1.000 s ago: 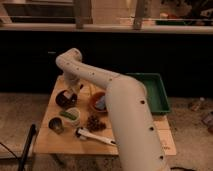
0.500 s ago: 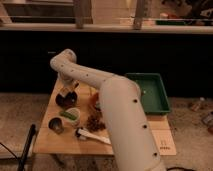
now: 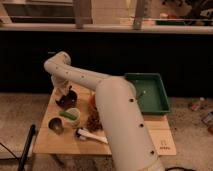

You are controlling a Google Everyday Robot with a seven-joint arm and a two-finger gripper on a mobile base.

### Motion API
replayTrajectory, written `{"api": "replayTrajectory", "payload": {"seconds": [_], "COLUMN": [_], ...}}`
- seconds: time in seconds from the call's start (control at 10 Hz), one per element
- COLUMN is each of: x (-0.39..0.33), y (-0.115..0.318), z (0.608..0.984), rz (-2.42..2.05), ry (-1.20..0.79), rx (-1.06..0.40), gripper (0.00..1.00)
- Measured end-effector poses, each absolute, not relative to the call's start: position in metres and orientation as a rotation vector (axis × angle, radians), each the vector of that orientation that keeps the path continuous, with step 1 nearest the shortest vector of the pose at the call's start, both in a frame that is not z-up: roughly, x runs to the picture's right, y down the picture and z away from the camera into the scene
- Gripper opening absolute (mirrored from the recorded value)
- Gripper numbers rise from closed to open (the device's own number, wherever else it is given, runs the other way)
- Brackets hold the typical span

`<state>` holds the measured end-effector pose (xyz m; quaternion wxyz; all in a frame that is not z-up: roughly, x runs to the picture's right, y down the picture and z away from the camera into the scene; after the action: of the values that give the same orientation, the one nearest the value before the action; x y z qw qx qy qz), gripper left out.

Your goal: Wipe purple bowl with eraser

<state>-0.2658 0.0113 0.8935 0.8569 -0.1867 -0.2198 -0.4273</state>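
The purple bowl (image 3: 66,102) sits at the far left of the wooden table (image 3: 130,145), dark and shallow. My arm reaches from the lower right up and over to the left, then bends down. My gripper (image 3: 63,93) is at the bowl's far rim, right over or in it. The eraser does not show; it is hidden at the gripper or out of view.
A pale cream-green cup (image 3: 72,116) stands just in front of the bowl, with a small grey dish (image 3: 56,125) to its left. An orange bowl (image 3: 92,100) peeks out beside my arm. There are also a brown clump (image 3: 93,121), a white-handled tool (image 3: 93,136) and a green tray (image 3: 148,92) at the right.
My arm's upper bend and the gripper have shifted a little to the left, staying at the purple bowl. Nothing else on the table has moved.
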Motion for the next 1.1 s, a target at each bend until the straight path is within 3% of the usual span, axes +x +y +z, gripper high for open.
{"api": "replayTrajectory", "payload": {"seconds": [1.1], "x": [-0.190], "y": [0.033], "z": [0.882], "rz": [-0.812], "ry": [-0.410], "rx": [-0.516], "gripper": [0.09]}}
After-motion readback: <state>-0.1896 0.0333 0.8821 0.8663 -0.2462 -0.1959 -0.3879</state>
